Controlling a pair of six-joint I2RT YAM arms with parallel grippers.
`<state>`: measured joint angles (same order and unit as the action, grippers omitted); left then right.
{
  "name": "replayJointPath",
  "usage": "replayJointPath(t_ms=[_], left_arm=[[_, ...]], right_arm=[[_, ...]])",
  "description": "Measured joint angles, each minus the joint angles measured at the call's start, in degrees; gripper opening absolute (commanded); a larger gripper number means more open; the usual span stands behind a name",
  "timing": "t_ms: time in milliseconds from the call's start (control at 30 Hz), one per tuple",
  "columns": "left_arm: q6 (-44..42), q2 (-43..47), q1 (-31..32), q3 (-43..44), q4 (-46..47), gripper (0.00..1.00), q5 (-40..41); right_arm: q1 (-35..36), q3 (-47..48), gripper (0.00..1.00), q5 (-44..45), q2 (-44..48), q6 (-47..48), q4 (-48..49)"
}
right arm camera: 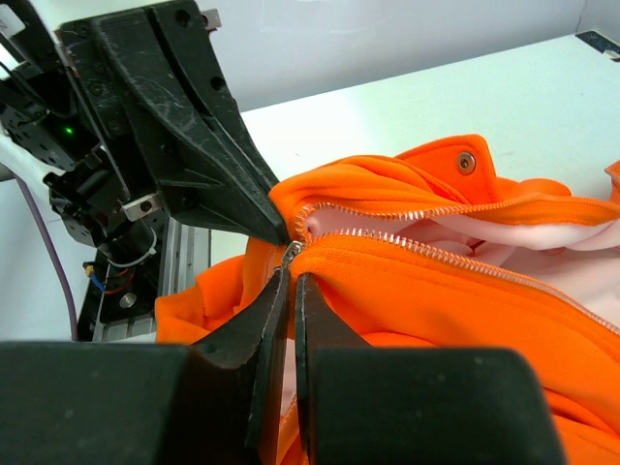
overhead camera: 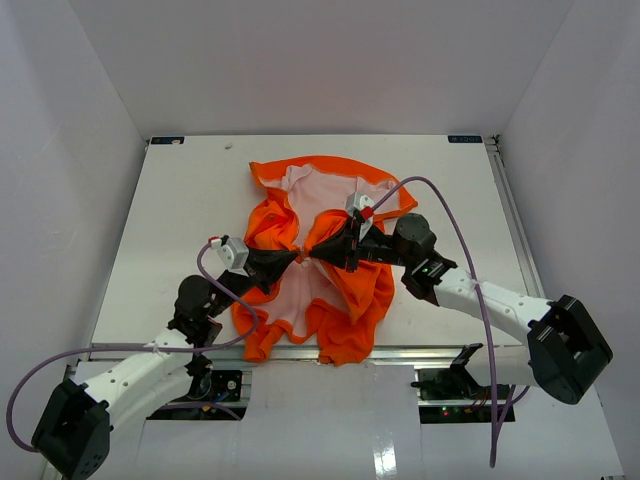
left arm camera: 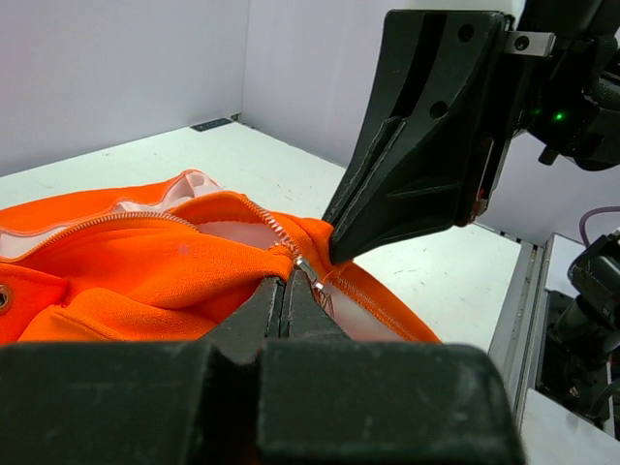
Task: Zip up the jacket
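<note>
I have the jacket (overhead camera: 352,300) lying open on the table (overhead camera: 180,200), spread across the table's middle with its hem at the table's near edge and its pale lining facing up. Both arms reach in over the table's middle, and their tips meet nose to nose at the lower end of the zipper. The left gripper (overhead camera: 296,256) is narrow, its fingers (left arm camera: 266,300) pressed together on the orange fabric right at the small metal zipper pull (left arm camera: 308,274). The right gripper (overhead camera: 313,250) is also drawn in tight, with only a slim slit between its fingers (right arm camera: 269,308), and its tips are on the jacket at that same pull. I cannot tell from my views whether the right gripper pinches the metal pull itself or only the cloth beside it. Above the pull the two rows of zipper teeth (right arm camera: 455,254) run apart, unjoined, with lining showing between them.
</note>
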<state>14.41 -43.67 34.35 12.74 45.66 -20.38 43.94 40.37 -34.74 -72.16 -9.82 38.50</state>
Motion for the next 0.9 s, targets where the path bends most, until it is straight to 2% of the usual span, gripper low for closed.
replayJointPath(t_ms=[133,167,233,267,333,400,533,733,900], left_arm=[[1.57,0.01,0.0,0.08,0.01,0.0,-0.22],[1.98,-0.13,0.0,0.19,-0.16,0.05,-0.6],[2.56,-0.77,0.0,0.86,-0.79,0.27,-1.16],[2.84,-1.12,0.0,1.33,-1.18,0.35,-1.32],[3.45,-1.47,0.0,1.95,-1.92,0.45,-1.8],[3.68,-1.46,0.05,2.23,-2.62,0.5,-2.43],[4.02,0.11,0.16,2.23,-4.88,0.52,-3.03],[4.02,1.64,0.26,2.9,-7.88,0.47,-3.53],[4.06,1.44,0.26,3.17,-8.36,0.35,-3.91]], right_arm=[[0.0,-0.64,0.08,-0.15,1.17,0.06,0.18],[0.0,-0.91,0.08,-0.34,1.27,-0.05,0.4],[0.0,-1.21,0.08,-0.59,1.33,-0.32,0.8],[-0.02,-1.29,0.08,-0.7,1.33,-0.42,0.97],[-0.12,-1.43,0.08,-0.91,1.33,-0.58,1.65],[-0.13,-1.56,0.08,-1.05,1.35,-0.69,2.45],[-0.15,-1.58,0.08,-1.12,1.55,-0.74,3.54],[-0.15,-1.58,0.08,-1.32,1.68,-1.02,4.22],[-0.15,-1.58,0.08,-1.51,1.68,-1.57,4.97]])
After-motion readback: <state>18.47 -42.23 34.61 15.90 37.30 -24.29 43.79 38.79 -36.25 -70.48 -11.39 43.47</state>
